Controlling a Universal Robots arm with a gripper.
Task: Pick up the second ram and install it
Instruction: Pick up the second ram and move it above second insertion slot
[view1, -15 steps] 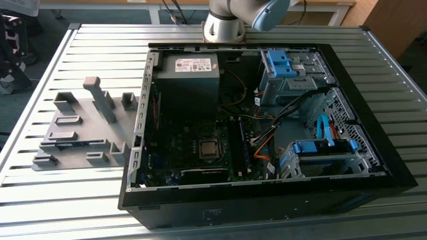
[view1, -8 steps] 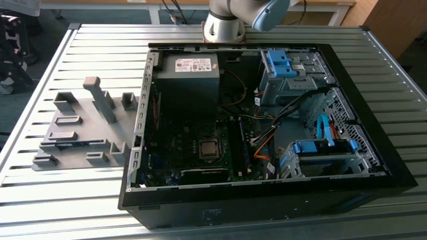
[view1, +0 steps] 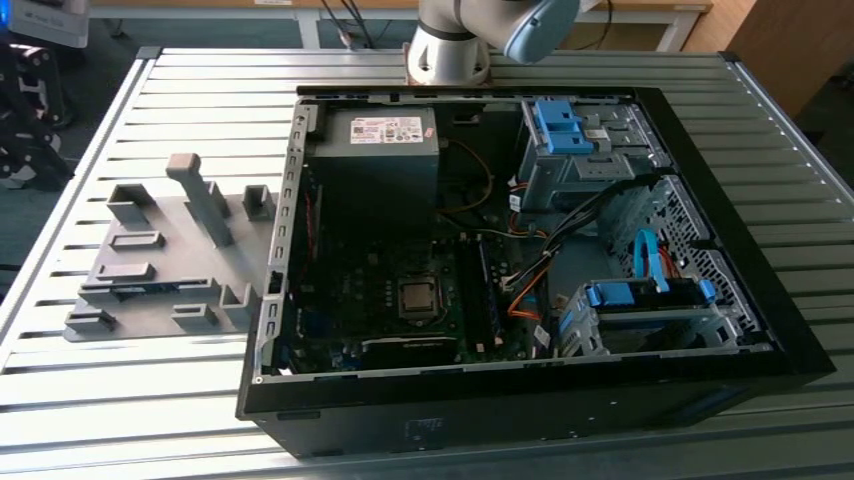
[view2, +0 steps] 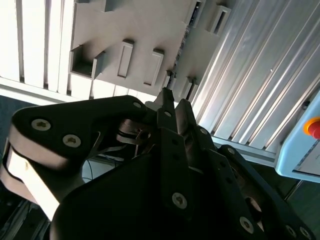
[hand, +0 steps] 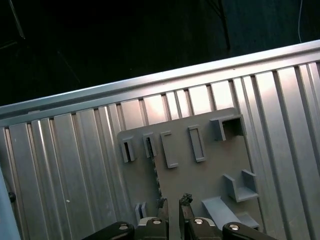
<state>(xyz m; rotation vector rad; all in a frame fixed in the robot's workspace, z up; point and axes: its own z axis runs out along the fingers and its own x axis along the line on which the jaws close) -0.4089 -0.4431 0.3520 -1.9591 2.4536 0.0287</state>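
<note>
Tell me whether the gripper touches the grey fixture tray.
Apart. The first wrist view shows the gripper hanging well above the tray, with clear air between them.

In the first wrist view a flat grey plastic fixture tray (hand: 200, 175) with raised rectangular blocks and open slots lies on a ribbed silver metal table (hand: 75, 150) made of parallel slats. Beyond the table's raised edge rail the background is dark. The black gripper (hand: 173, 212) is above the tray, its two fingertips (hand: 186, 202) close together with a narrow gap between them. A thin, notched dark edge (hand: 155, 177) runs across the tray toward the fingertips.
</note>
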